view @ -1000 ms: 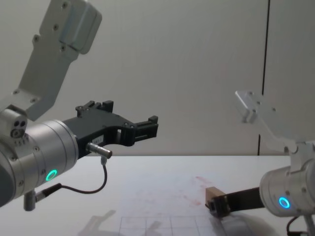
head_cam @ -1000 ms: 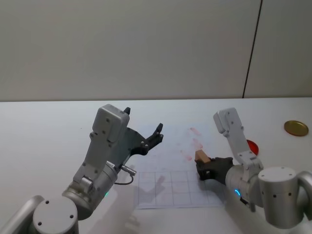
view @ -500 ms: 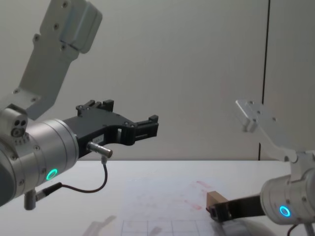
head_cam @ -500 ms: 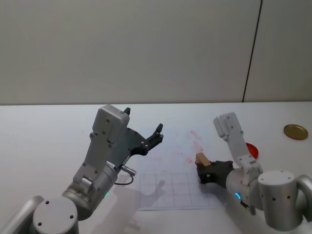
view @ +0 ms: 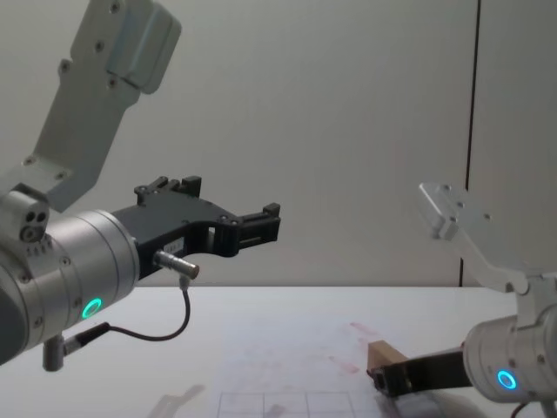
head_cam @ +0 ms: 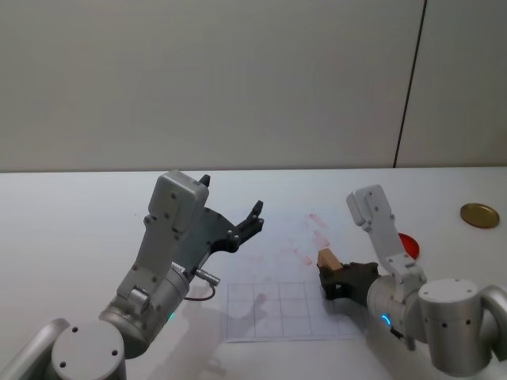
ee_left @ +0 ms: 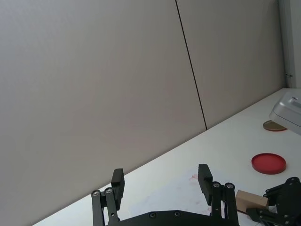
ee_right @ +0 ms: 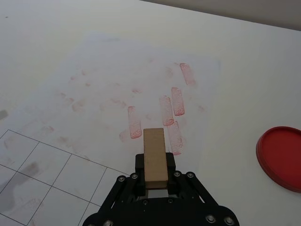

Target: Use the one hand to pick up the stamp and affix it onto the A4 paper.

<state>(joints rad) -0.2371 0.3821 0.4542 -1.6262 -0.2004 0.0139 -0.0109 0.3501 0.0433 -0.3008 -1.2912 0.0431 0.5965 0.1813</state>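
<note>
Black and idle, the left gripper (head_cam: 234, 195) hangs above the desk (head_cam: 71, 206) at about 9 o'clock from the A4 paper (head_cam: 273, 237), taking the head view as the dial with 12 o'clock pointing away from the robot. Its jaws are spread wide and hold nothing. It has not stirred over the last second and looks parked.

The paper lies flat at the centre, with a printed grid (head_cam: 277, 305) at its 6 o'clock end and a cluster of red prints (ee_right: 178, 101) toward 1 o'clock.

At the sheet's 4 o'clock side, the right gripper (head_cam: 333, 279) is clamped on the stamp (ee_right: 154, 155). It grips the wooden block by its rear end, and the free end juts out among the red prints, just past the grid. From the chest view the block is tilted and seems to be down on the sheet.

Over the last second the stamp has kept almost the same spot over the paper. It sits slightly lower in the chest view, but so does the desk line; still, I take this for a real descent. I judge the pickup and the carry done and the press under way: a push down, with the stamp brought onto the paper.

The red ink pad (ee_right: 282, 157) lies at 3 o'clock, near the paper's edge but apart from it. A gold lid (head_cam: 480, 214) sits toward 2 o'clock, well apart.
</note>
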